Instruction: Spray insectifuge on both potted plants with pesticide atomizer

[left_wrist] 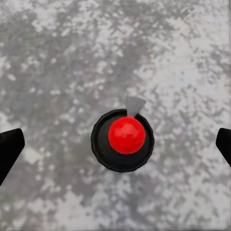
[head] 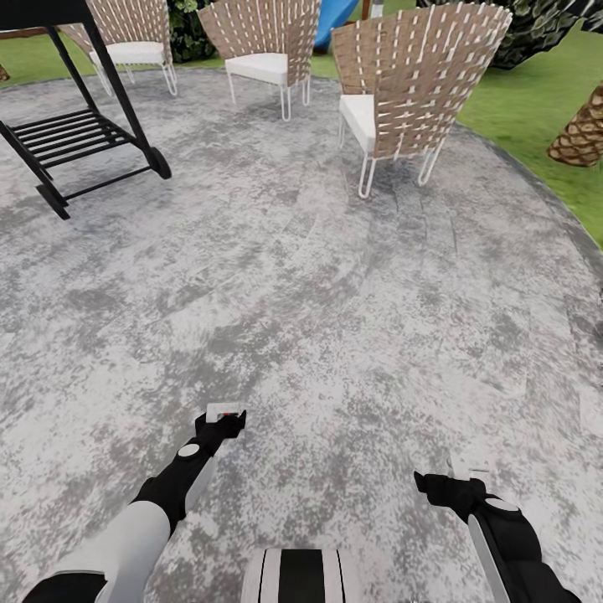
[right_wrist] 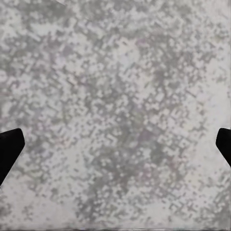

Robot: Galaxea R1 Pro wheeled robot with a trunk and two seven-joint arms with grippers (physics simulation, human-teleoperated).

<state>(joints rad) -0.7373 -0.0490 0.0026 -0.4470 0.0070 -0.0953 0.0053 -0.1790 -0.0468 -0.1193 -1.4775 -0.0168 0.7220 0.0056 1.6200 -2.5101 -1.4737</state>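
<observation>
Head camera high over the patio (head: 335,318), both wrist cameras straight down, close.

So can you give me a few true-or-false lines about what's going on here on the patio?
1. The pesticide atomizer stands on the paved patio below the left gripper. True.
2. The left gripper has closed on the atomizer. False: its fingers sit wide apart at the edges of the left wrist view, clear of the bottle.
3. The atomizer has a red top. True.
4. The right gripper is carrying a potted plant. False: its fingers are spread, with bare paving between them.
5. Three woven chairs stand at the far side of the patio. True.
6. The black slatted stand stands on the grass. False: it stands on the paving.
</observation>
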